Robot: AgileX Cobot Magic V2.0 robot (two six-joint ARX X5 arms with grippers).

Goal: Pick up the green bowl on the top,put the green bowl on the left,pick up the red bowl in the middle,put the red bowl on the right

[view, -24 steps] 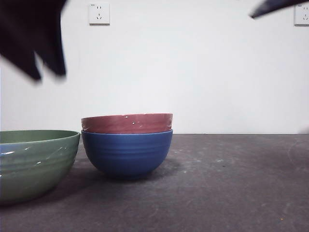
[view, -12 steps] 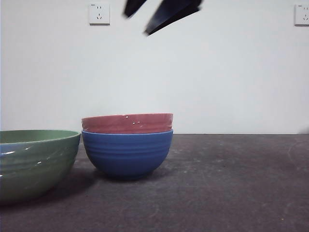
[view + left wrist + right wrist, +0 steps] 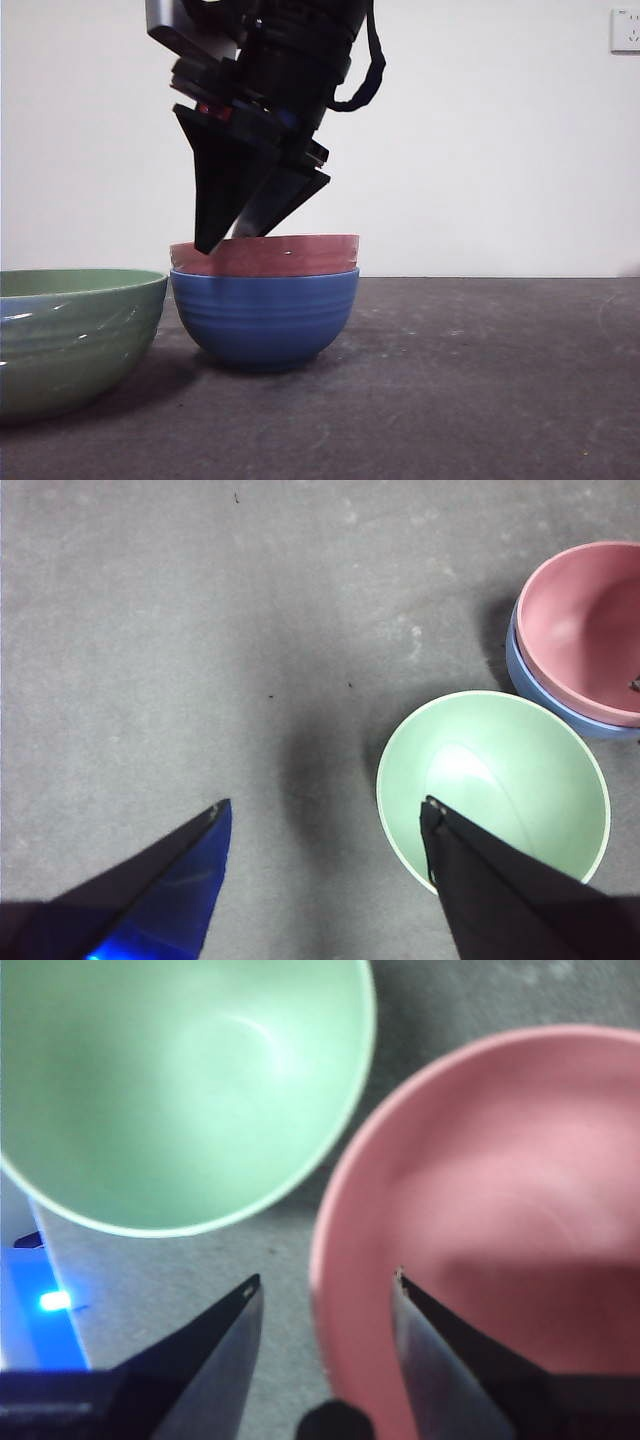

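Note:
The red bowl [image 3: 290,255] [image 3: 500,1210] [image 3: 585,630] sits nested in a blue bowl [image 3: 265,315] [image 3: 530,685] at the middle of the table. My right gripper [image 3: 222,240] [image 3: 327,1276] hangs open just over its left rim, one jaw outside the rim and one over the inside. The green bowl [image 3: 70,335] [image 3: 495,790] [image 3: 180,1080] stands upright on the table to the left, close beside the stack. High above the table, my left gripper [image 3: 326,802] is open and holds nothing.
The dark grey table [image 3: 480,380] stretches bare to the right of the stack. A white wall stands behind, with a socket [image 3: 625,30] at the top right.
The right gripper came in from the top right and dropped to the red bowl's left rim. The dark arm at the top left has gone out of the front view.

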